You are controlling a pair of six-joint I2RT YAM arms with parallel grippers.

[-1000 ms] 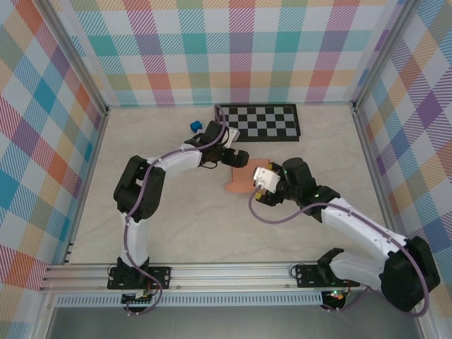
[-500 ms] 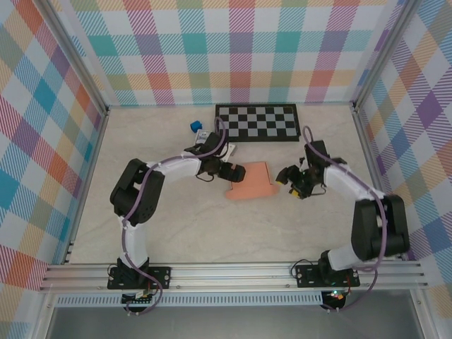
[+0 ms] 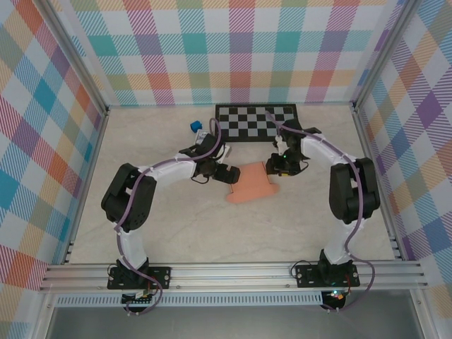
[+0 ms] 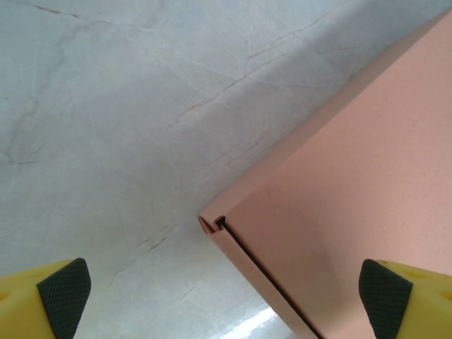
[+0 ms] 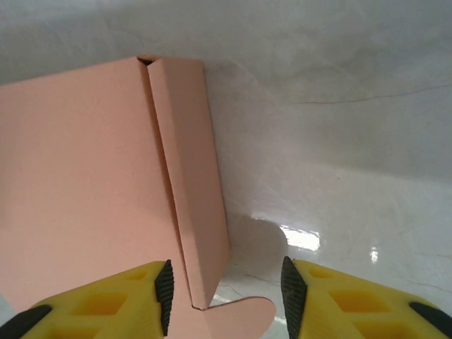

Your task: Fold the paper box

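We see the left gripper (image 3: 229, 175), its yellow fingers (image 4: 63, 296) spread wide, low over the pale marbled tabletop (image 3: 176, 226) at the left edge of the salmon-orange thin cardboard paper box (image 3: 253, 186). The box lies mid-table, just in front of the black-and-white checkerboard mat (image 3: 258, 122). At its right edge the right gripper (image 3: 272, 168) is parted too, with the box's narrow folded side panel (image 5: 191, 176) between its fingers (image 5: 164, 291).

No legible text, label, brand, number or sign anywhere.
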